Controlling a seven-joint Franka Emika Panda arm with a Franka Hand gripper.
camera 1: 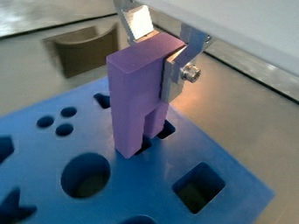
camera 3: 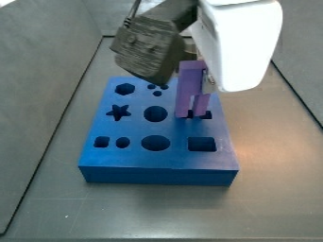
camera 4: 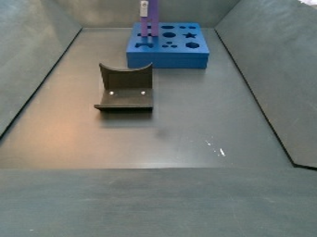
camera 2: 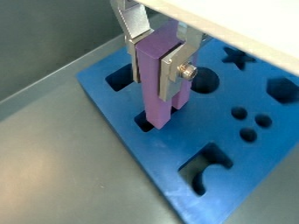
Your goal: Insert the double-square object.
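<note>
The double-square object (camera 1: 138, 96) is a tall purple peg, and it stands upright between my gripper's (camera 1: 159, 54) silver fingers, which are shut on its upper part. Its lower end is over the blue block (camera 1: 246, 197) but not yet in a hole, with all of the peg above the block's top. Both wrist views show this; the peg (camera 2: 156, 83), gripper (camera 2: 156, 54) and block (camera 2: 152, 171) are also in that wrist view. In a side view the peg (camera 3: 192, 90) stands near the right edge of the block (camera 3: 158, 161). It also shows far off in a side view (camera 4: 144, 20).
The blue block has several other shaped holes: round (camera 3: 154, 144), square (camera 3: 202, 145) and star (camera 3: 119, 112). A dark grey curved block (camera 4: 124, 88) stands on the floor apart from the blue block (camera 4: 186, 56). Grey walls (camera 4: 37, 74) ring the work floor.
</note>
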